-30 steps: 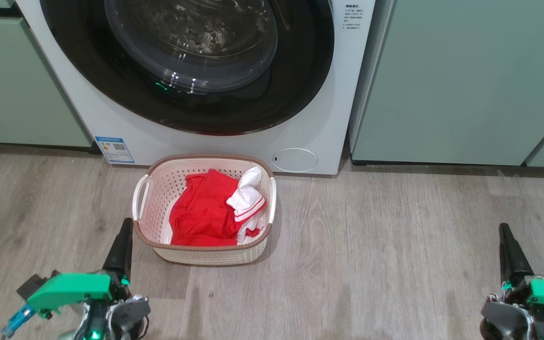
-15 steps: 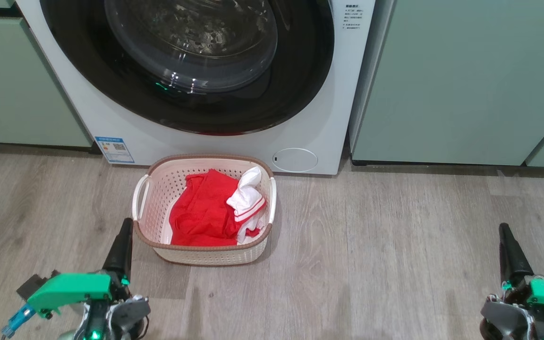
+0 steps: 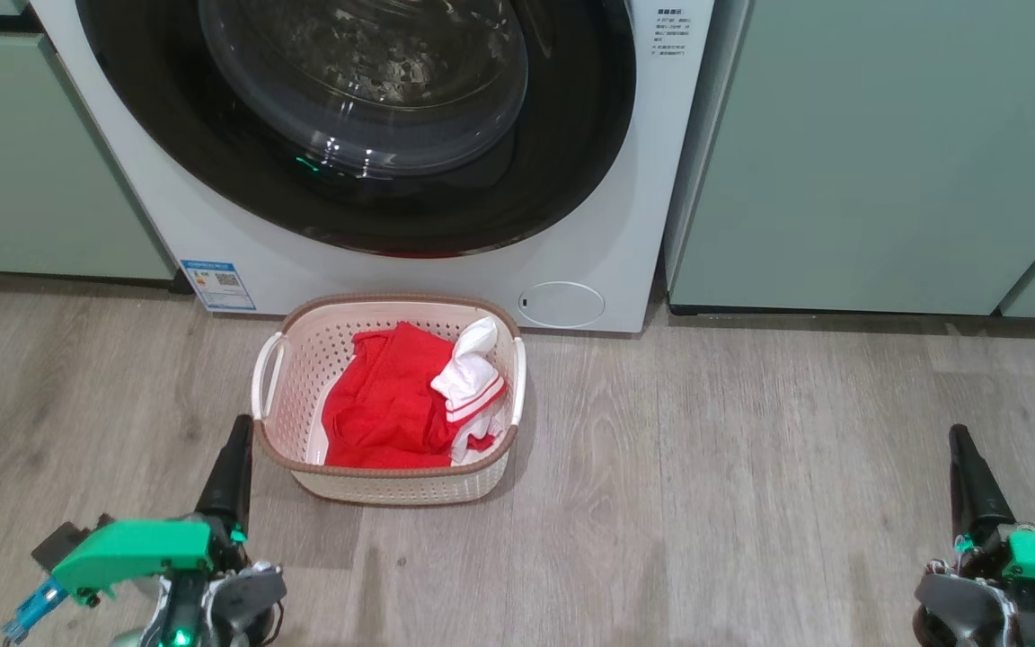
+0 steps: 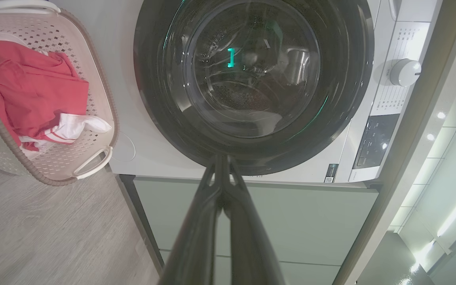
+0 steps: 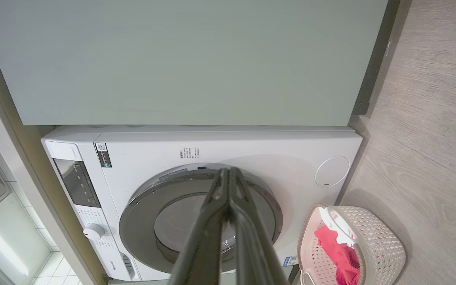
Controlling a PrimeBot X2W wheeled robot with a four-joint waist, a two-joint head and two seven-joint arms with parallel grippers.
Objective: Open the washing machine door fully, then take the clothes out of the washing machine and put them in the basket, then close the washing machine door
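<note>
Nothing has moved; clothes [image 3: 383,409] lie in the basket [image 3: 392,486].

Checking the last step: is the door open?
Yes, the door stands a little open, just off the front of the washing machine.

Washing machine [image 3: 625,261] white; its door [image 3: 571,162] glossy black rim, clear glass centre. Basket [image 3: 374,298] cream, perforated, brown rim. Clothes [image 3: 378,409] bright red, one part white with red stripes. Floor [image 3: 751,467] grey wood grain. Cabinets [image 3: 877,153] pale green. My left gripper [image 3: 240,429] and right gripper [image 3: 958,436]: dark-fingered, green-cased.
</note>
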